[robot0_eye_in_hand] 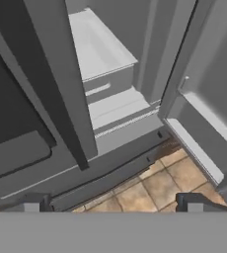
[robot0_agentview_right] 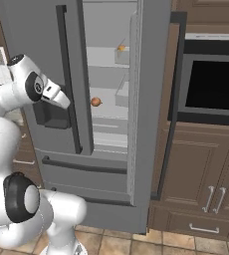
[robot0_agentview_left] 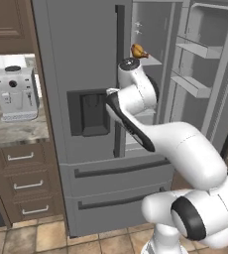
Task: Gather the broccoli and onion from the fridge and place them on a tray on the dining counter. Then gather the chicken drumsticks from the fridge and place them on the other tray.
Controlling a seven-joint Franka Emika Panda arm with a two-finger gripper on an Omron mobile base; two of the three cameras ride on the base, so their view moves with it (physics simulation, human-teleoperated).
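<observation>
A simulated kitchen with brown cabinets and a tiled floor frames the fridge [robot0_agentview_right: 111, 99], its right door swung wide. The claw [robot0_eye_in_hand: 110, 207] is spread, holding nothing, pointing down past the closed left door's dark handle toward the lower shelves and bottom drawers. Further in, the onion [robot0_agentview_right: 95, 101] sits near the front edge of a middle shelf: probably light, firm and smooth, prone to roll, so pinch across its widest part. A drumstick [robot0_agentview_left: 139, 50] lies on an upper shelf.
</observation>
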